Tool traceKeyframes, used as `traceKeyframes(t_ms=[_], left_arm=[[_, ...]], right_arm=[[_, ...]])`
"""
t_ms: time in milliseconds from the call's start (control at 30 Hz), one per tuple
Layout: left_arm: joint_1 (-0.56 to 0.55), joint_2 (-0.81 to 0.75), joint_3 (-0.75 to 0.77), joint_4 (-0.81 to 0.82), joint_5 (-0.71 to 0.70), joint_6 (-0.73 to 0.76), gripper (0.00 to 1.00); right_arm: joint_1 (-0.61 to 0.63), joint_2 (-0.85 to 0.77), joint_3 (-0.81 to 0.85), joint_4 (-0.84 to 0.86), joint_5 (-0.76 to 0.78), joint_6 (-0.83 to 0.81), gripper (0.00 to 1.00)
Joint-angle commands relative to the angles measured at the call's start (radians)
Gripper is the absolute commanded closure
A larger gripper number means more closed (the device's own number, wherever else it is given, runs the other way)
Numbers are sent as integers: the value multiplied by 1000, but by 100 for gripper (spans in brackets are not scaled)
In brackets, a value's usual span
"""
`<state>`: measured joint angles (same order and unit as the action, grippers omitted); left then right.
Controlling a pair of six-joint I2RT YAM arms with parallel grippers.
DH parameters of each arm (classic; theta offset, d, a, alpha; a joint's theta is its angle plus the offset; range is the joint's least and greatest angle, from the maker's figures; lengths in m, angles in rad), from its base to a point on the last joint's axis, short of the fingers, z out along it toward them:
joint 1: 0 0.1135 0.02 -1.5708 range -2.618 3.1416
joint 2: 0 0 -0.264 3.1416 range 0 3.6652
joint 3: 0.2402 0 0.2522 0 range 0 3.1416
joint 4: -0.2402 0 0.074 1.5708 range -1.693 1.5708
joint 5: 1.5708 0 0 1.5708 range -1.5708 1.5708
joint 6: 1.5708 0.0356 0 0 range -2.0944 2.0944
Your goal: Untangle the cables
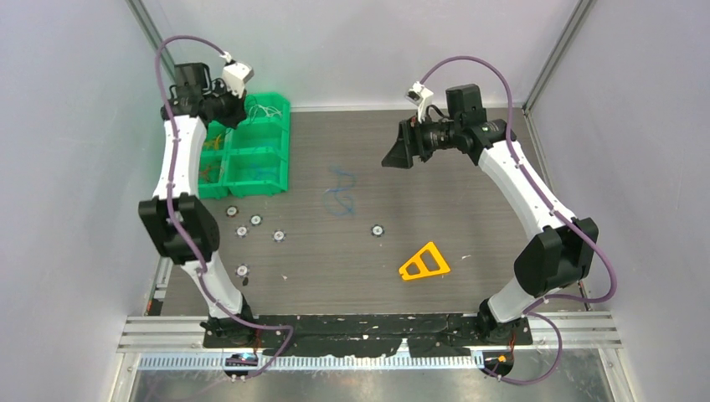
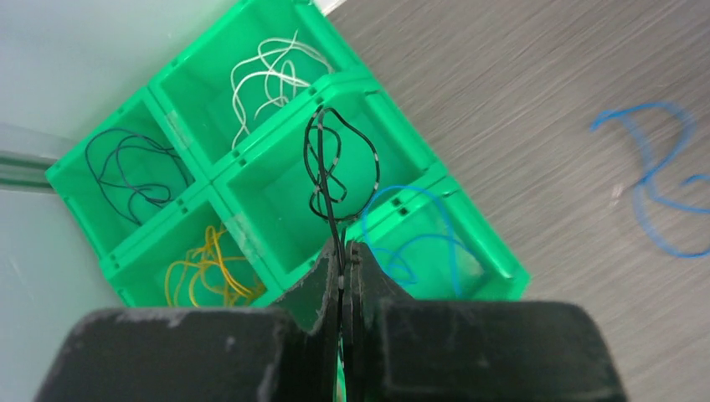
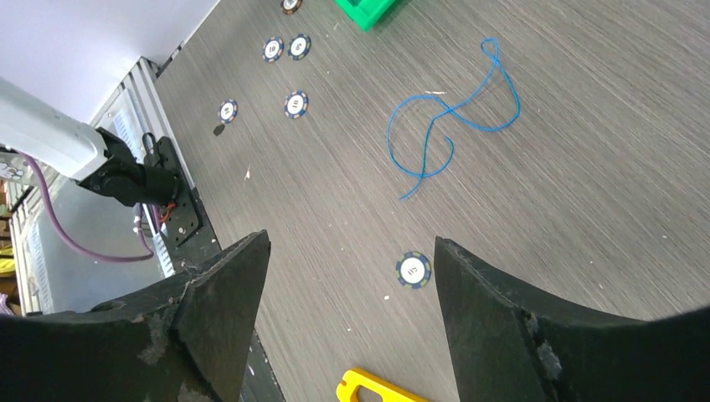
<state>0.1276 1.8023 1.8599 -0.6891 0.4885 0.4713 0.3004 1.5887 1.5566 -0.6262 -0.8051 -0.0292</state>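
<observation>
My left gripper (image 2: 344, 249) is shut on a thin black cable (image 2: 328, 163) that hangs looped over a compartment of the green bin (image 2: 251, 222). It is above the bin at the back left (image 1: 224, 107). Other compartments hold white cables (image 2: 268, 75), dark blue cables (image 2: 130, 167), yellow cables (image 2: 205, 272) and a blue cable (image 2: 419, 243). A loose blue cable (image 1: 339, 191) lies on the table mid-back; it also shows in the right wrist view (image 3: 448, 126) and the left wrist view (image 2: 653, 184). My right gripper (image 3: 352, 251) is open and empty, raised above the table at the back right (image 1: 398, 151).
Several blue-and-white chips (image 1: 279, 236) lie on the table; one (image 3: 414, 270) sits below my right gripper. A yellow triangular tool (image 1: 424, 263) lies front right of centre. Walls close in left, right and back.
</observation>
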Motion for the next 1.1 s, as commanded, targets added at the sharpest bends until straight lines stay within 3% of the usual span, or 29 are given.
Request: traceKeyframes(t_ms=[0, 100, 200, 333, 500, 633, 733, 833, 967, 1067], left_arm=[[4, 140, 224, -240, -112, 298, 100], [-4, 251, 368, -366, -123, 404, 100], [-19, 319, 396, -421, -127, 503, 100], [-42, 352, 359, -404, -141, 599, 100], [-70, 402, 348, -294, -176, 598, 99], [-93, 461, 417, -236, -214, 596, 87], [-99, 456, 470, -244, -215, 569, 67], [-87, 364, 413, -220, -153, 531, 51], [-75, 219, 277, -161, -101, 450, 47], [-25, 130, 234, -134, 36, 278, 39]], right_arm=[[-12, -4, 9, -65, 8, -65, 22], [-20, -4, 8, -87, 7, -74, 22], [-25, -3, 6, -93, 8, -77, 22], [-30, -2, 9, -101, 11, -78, 22], [-35, -1, 3, -104, 9, -77, 22], [-35, 8, 8, -107, 11, -74, 22], [-35, 12, 25, -117, 15, -81, 22], [-37, 9, 22, -121, 30, -94, 22], [-37, 15, 6, -147, 61, -146, 21], [-38, 41, 13, -207, 98, -191, 21]])
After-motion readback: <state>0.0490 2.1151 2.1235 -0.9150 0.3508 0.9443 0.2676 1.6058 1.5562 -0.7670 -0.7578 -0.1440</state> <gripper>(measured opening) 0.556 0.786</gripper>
